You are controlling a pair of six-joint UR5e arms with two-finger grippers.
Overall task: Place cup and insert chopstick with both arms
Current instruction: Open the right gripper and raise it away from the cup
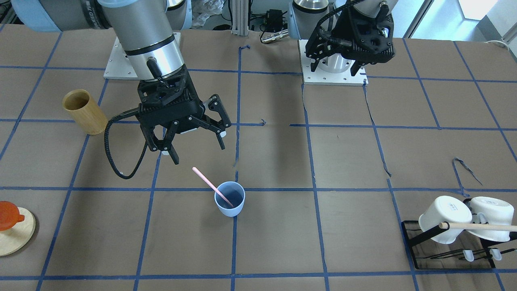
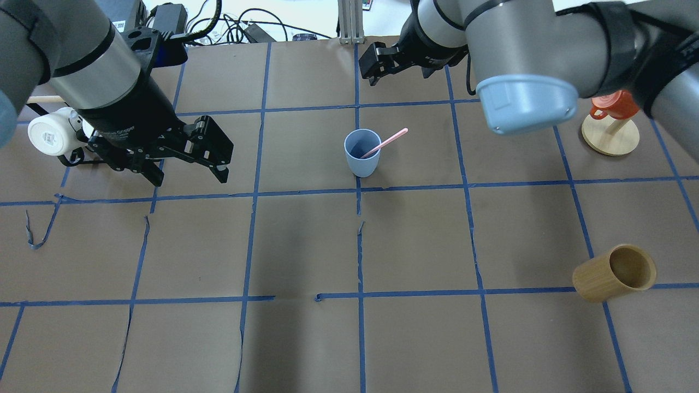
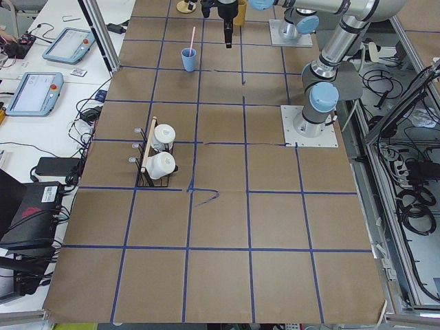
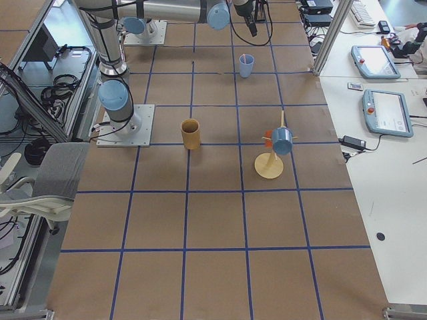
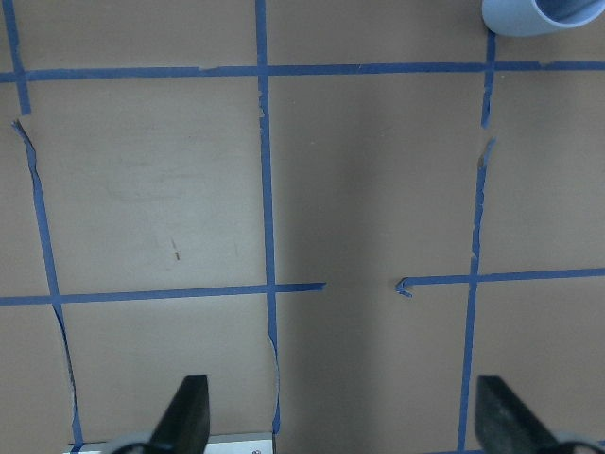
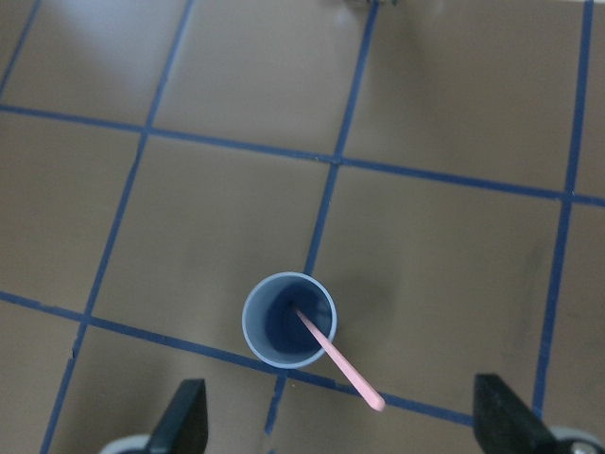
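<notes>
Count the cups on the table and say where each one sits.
6. A blue cup holding the chopstick mid-table; a wooden cup alone; two white cups on the black rack; an orange cup and a second blue cup on the wooden stand.

Pale blue cup (image 1: 230, 199), pink chopstick (image 1: 209, 184). Brown worktop (image 1: 347, 230) crossed by a blue tape grid. Tan wooden tumbler (image 1: 84, 111), white mugs (image 1: 444, 217), black rack (image 1: 422, 234), orange-red mug (image 1: 7, 215).

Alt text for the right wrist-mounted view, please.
A blue cup stands upright on the brown paper table with blue tape lines, a pink chopstick leaning inside it, its free end toward the lower right. The right end effector is open and empty, its fingers at the bottom edge.
</notes>
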